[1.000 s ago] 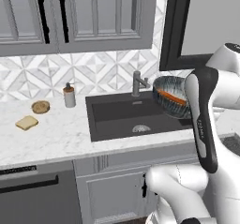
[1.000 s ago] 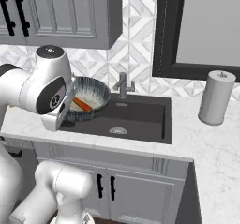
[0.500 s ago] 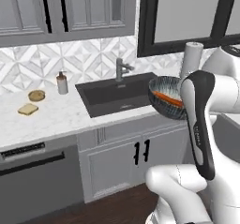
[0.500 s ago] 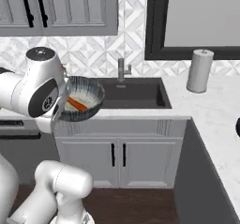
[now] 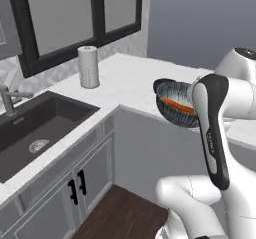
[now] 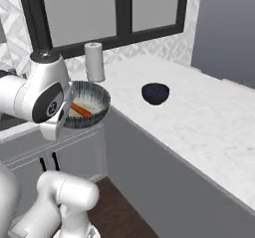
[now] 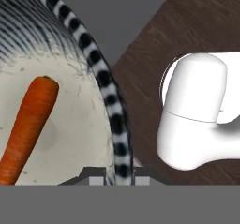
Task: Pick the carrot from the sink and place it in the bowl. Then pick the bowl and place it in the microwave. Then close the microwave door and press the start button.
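I have the wide round bowl with the dark blue-grey streaked outside (image 6: 88, 104) up in the air in front of the arm, over the floor just off the near edge of the white marble counter (image 6: 199, 117). The gripper's fingers are clamped on its rim. The thin orange carrot (image 7: 26, 127) lies on the pale inside — so that first step is done. Far left sits the dark charcoal sink (image 5: 35, 128). Left to do: bowl into the microwave, door shut, start pressed.
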Tool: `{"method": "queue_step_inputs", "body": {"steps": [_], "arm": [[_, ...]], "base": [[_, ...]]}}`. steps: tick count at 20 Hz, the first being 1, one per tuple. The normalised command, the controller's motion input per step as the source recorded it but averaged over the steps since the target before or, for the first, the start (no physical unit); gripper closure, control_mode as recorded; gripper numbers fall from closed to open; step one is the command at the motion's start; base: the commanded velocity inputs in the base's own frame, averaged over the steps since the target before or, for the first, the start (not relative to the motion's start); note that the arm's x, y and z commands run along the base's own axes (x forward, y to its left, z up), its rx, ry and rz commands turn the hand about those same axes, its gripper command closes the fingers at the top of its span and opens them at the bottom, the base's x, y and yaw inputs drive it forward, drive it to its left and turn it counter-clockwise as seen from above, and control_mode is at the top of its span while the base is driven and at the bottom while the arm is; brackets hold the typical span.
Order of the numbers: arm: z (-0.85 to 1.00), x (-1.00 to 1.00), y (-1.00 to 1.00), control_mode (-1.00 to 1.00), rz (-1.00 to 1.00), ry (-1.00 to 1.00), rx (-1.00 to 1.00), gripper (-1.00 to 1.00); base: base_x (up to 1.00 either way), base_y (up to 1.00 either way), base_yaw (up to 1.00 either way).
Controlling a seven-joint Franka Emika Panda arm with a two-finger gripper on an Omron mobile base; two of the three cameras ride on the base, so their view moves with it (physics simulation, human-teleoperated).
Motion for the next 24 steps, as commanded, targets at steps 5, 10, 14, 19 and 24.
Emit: {"method": "queue_step_inputs", "body": {"steps": [5, 10, 14, 19, 24], "arm": [[0.0, 0.0, 0.0, 1.0, 0.0, 0.0, 0.0, 1.0], [0.0, 0.0, 0.0, 1.0, 0.0, 0.0, 0.0, 1.0], [0.0, 0.0, 0.0, 1.0, 0.0, 0.0, 0.0, 1.0], [0.0, 0.0, 0.0, 1.0, 0.0, 0.0, 0.0, 1.0], [0.0, 0.0, 0.0, 1.0, 0.0, 0.0, 0.0, 1.0]], "base": [[0.0, 0.0, -1.0], [0.0, 0.0, -1.0], [0.0, 0.0, -1.0], [0.0, 0.0, -1.0], [0.0, 0.0, -1.0]]}}
